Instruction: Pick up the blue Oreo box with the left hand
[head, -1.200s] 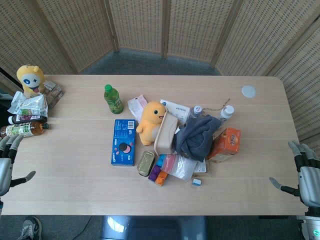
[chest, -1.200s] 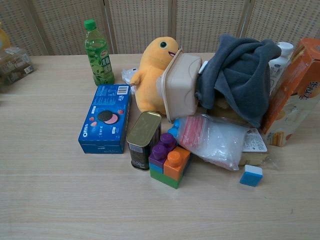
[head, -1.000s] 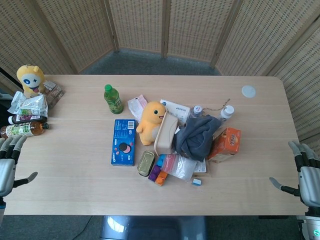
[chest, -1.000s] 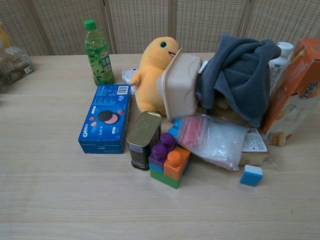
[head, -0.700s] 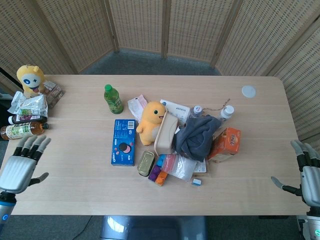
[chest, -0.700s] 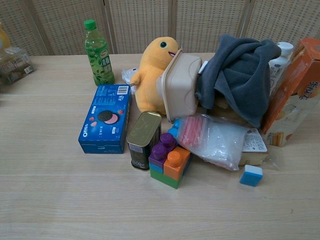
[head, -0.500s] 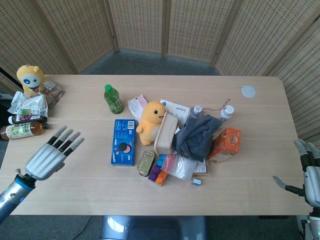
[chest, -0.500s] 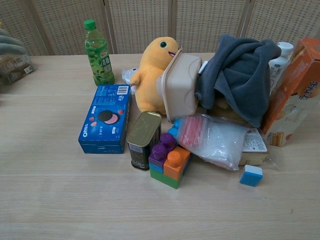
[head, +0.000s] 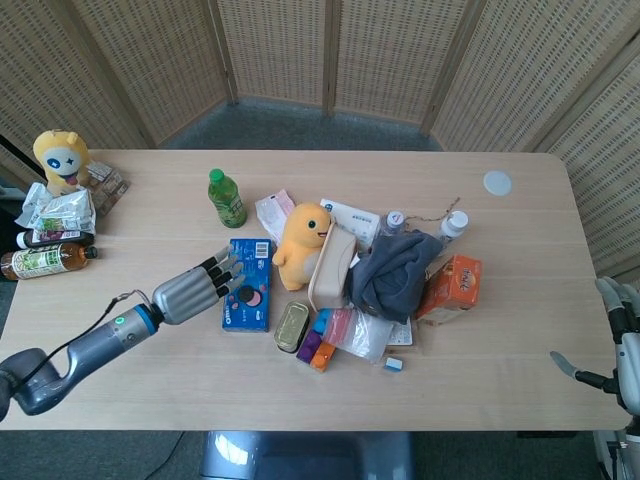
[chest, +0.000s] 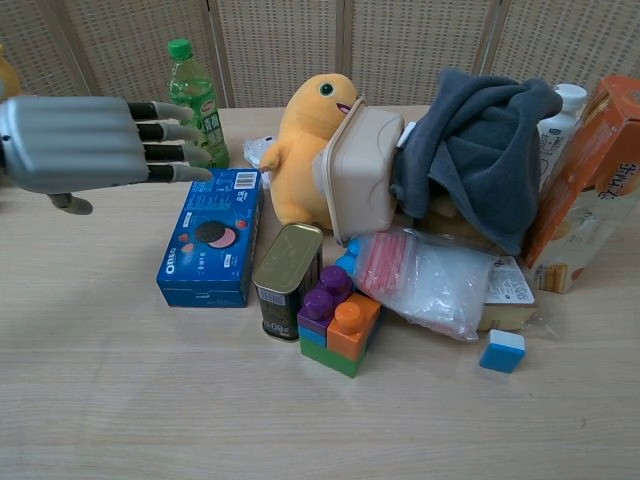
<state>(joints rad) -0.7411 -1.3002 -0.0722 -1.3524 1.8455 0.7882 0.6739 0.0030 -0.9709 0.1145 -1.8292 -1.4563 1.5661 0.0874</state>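
Note:
The blue Oreo box (head: 247, 285) lies flat on the table, left of the cluttered pile; in the chest view the Oreo box (chest: 212, 235) lies beside a tin can. My left hand (head: 193, 288) hovers just left of the box with its fingers stretched flat and apart, the fingertips (head: 232, 270) over the box's left edge. In the chest view the left hand (chest: 80, 143) floats above and left of the box, holding nothing. My right hand (head: 622, 345) stays at the far right edge of the head view, fingers apart, away from everything.
A green bottle (head: 227, 198) stands behind the box. An orange plush (head: 300, 243), a tin can (head: 292, 326) and toy blocks (chest: 340, 321) crowd the box's right side. Snack bags and a bottle (head: 50, 259) lie at the far left by a yellow plush (head: 60, 158).
My left hand has swept rightward from the table's left edge to the Oreo box, fingers still spread. The right hand has slid slightly further out of frame.

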